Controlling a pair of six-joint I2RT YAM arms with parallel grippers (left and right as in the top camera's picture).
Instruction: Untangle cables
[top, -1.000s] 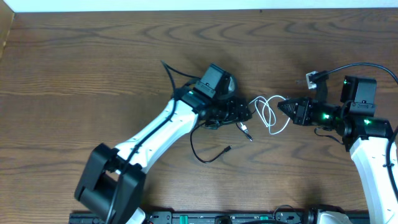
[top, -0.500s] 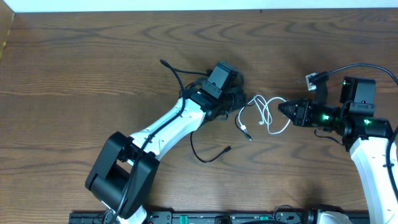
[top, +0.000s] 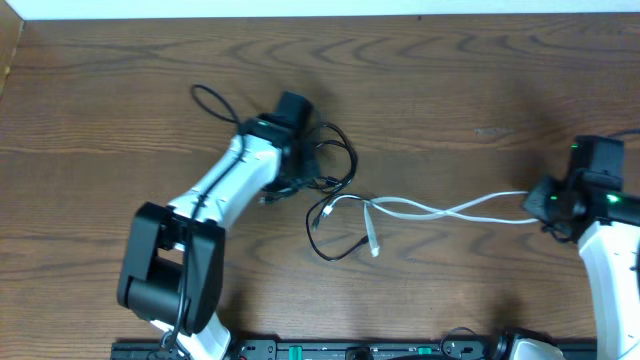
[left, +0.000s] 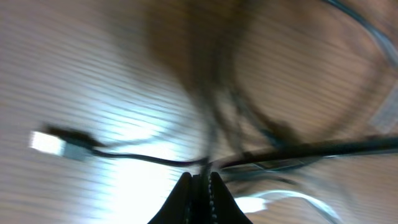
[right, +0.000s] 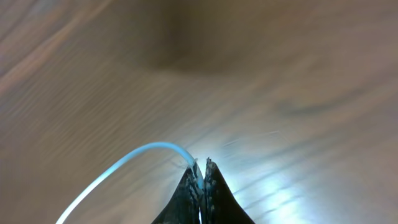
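Left tool (left: 199, 177) is closed on the black cable (left: 143, 160); in the left wrist view the fingertips meet on the thin cord, which runs left to a small pale plug (left: 61, 143) lying on the worktop (top: 120, 60). From overhead, this tool sits left of centre; the black cable forms loose loops just beside it, and one tail curves down toward the near edge and ends in a small plug (top: 366, 239).

Right tool (right: 200, 171) is closed on the white cable (right: 134, 154); in the right wrist view the cord leaves the pinched fingertips and arcs down to the left. From overhead, this tool (top: 536, 205) sits near the right edge; the white cable runs from it leftward across the worktop in two nearly straight strands that cross once along the way; one strand ends in a pale plug (top: 373, 241).

At the centre the left part of the white cable lies against the lower black loops; whether they are interlaced there cannot be told. Left wrist view is blurred.
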